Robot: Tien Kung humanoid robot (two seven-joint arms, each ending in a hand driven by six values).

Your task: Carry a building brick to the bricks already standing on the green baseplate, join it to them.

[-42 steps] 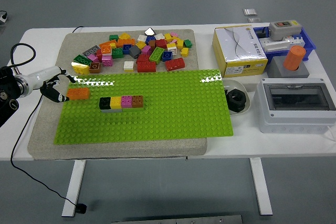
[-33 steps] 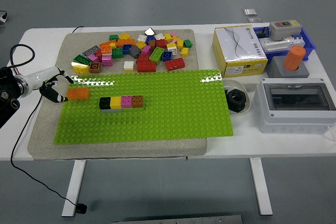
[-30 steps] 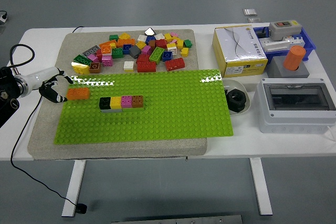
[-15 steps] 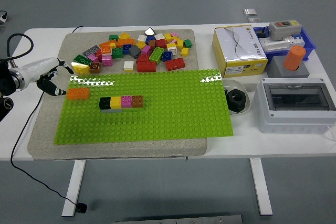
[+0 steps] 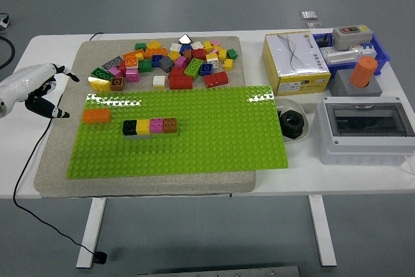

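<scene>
An orange brick [image 5: 96,115] lies on the left end of the green baseplate [image 5: 194,147], by itself. A short row of black, yellow, pink and brown bricks [image 5: 150,126] stands on the plate a little to its right. My left hand [image 5: 45,92] hovers over the table's left edge, well apart from the orange brick, with its fingers spread and nothing in them. The right arm is out of the picture.
Several loose bricks [image 5: 170,64] are heaped on the grey mat [image 5: 58,160] behind the baseplate. At the right stand a yellow-and-white box [image 5: 296,63], a black part in a bowl [image 5: 292,123], a grey enclosure [image 5: 366,129], a blue bin and an orange cylinder [image 5: 364,71].
My left hand has drawn back up and to the left, away from the baseplate. The orange brick stays where it was.
</scene>
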